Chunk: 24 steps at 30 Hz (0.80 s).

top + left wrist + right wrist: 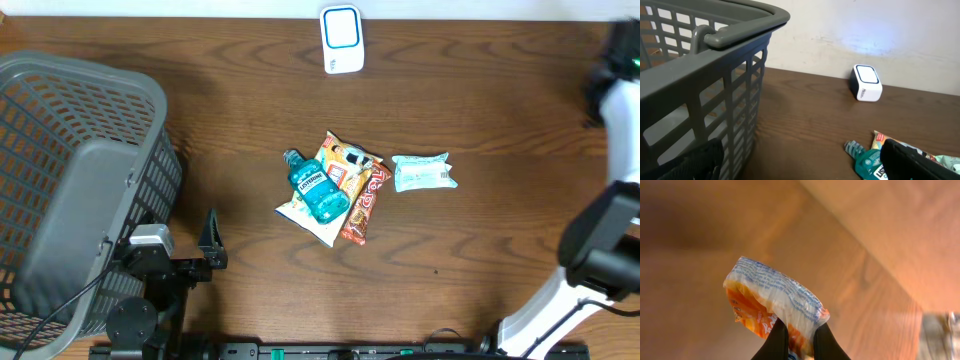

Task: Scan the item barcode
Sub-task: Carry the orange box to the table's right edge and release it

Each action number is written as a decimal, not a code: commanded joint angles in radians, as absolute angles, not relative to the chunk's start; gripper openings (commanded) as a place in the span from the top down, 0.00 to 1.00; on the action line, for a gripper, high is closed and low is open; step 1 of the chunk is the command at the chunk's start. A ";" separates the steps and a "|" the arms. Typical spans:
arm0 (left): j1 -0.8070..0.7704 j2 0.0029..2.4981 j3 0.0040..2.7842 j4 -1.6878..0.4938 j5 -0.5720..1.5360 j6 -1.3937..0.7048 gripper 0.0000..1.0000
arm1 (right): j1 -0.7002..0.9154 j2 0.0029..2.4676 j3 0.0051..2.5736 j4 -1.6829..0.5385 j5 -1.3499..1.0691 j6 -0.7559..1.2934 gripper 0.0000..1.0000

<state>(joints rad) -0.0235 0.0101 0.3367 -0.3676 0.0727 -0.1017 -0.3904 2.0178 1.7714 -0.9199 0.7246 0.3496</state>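
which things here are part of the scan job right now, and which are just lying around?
In the job:
- orange-and-white packet, pinched in the shut right gripper
- white barcode scanner

Lying about for now:
- Listerine bottle
- orange snack bag under it
- red candy bar
- pale green packet
- grey basket

The orange packet [772, 300] is hidden at 6 o'clock by the right tool [797, 330]; its print is too blurred to read.

evenly lit overhead, soft shadow beside grey plastic slatted basket [158, 190]. bluish glare on cream wall [875, 42]. warm, blurred brown wooden table [695, 255] behind sharp orange-and-white packet [774, 302].
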 commanded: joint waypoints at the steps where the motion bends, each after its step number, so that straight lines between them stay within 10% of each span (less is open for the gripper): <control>1: -0.024 0.003 0.345 -0.366 0.068 -0.107 0.00 | -0.498 2.015 1.719 -0.905 0.593 0.381 0.99; 8: -0.024 0.003 0.345 -0.366 0.068 -0.107 0.00 | -0.690 2.015 1.642 -0.878 0.242 0.381 0.95; 15: -0.024 0.003 0.345 -0.366 0.068 -0.107 0.00 | -0.772 1.948 1.661 -0.917 0.067 0.343 0.24; 19: -0.024 0.003 0.345 -0.366 0.068 -0.107 0.00 | -0.778 1.830 1.681 -0.938 0.002 0.343 0.01; 24: -0.024 0.003 0.345 -0.366 0.068 -0.107 0.00 | -0.746 1.626 1.681 -0.986 -0.038 0.402 0.01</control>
<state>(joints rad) -0.0235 0.0101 0.3370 -0.3679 0.0727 -0.1020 -0.7673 1.7615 1.6466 -0.9607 0.0212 0.3561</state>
